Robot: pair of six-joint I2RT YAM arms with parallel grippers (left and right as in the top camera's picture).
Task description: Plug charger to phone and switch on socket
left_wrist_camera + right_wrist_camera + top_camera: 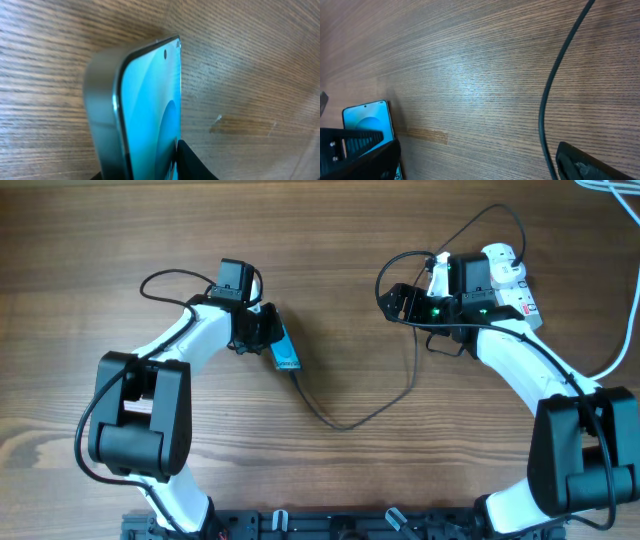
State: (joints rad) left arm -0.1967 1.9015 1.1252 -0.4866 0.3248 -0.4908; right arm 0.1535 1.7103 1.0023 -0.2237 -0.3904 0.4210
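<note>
My left gripper (266,332) is opening around the phone (285,353), a turquoise slab held on edge and tilted over the wood. In the left wrist view the phone (150,105) fills the middle between my fingers (150,170). The charger's thin black cable (345,424) meets the phone's lower end and loops right and up to the socket (512,278), a white power strip partly hidden under my right wrist. I cannot tell if the connector is seated. My right gripper (402,302) is open and empty left of the socket. In the right wrist view its fingers (477,165) straddle bare wood, with the cable (551,100) near the right finger and the phone (367,117) far left.
The socket's thick white cord (626,320) runs along the right edge of the table and off the top. The black cable (480,218) also arcs above the right gripper. The arm bases stand at the front edge.
</note>
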